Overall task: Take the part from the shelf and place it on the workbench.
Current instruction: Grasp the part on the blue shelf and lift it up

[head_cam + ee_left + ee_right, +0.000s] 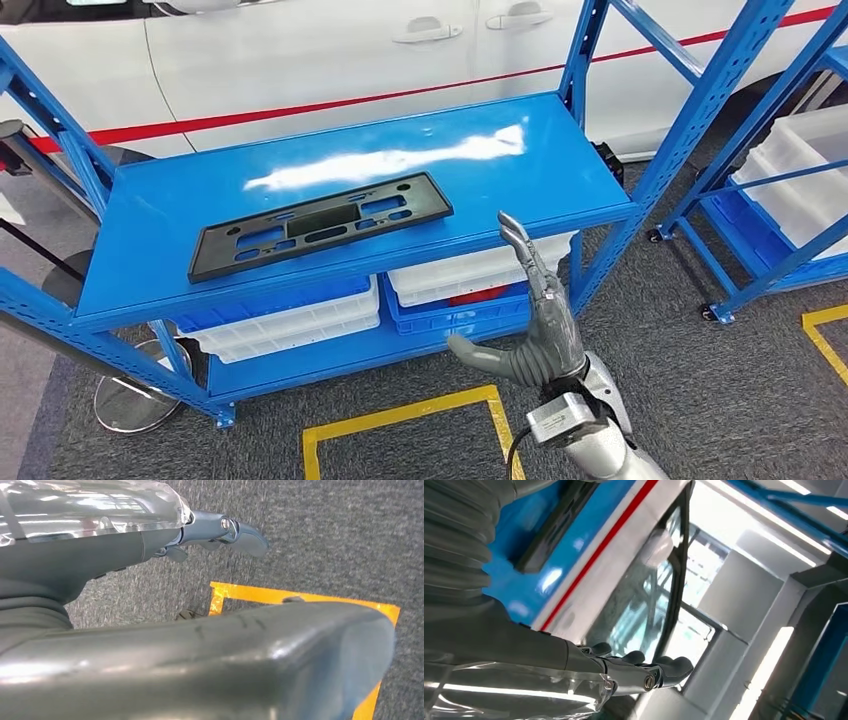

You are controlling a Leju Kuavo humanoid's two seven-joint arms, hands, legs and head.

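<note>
Right hand sits lowest in the head view, raised in front of the blue shelf, just off the front edge of the top deck toward its right end. Fingers extended upward and held roughly together, thumb splayed out sideways, nothing in the hand. Fingertips overlap the deck's front lip in the picture; contact cannot be told.

Part: black plastic license plate bracket (flat, with rectangular cutouts), lying flat on the top deck, near the front edge, left of centre, long side roughly along that edge. Well apart from the right hand. Right wrist view catches one end of it on the blue deck, past the hand's ribbed cover.

Left hand in its wrist view is over grey carpet with a yellow floor marking under it. Fingers are extended, nothing seen in them, but whether they are apart or closed cannot be told from this angle.

Lower shelf level: white bins and a blue bin under the front edge of the top deck. White car with a red stripe behind the shelf. Second blue rack with white bins to the right. Yellow tape outline on the carpet in front of the shelf.
</note>
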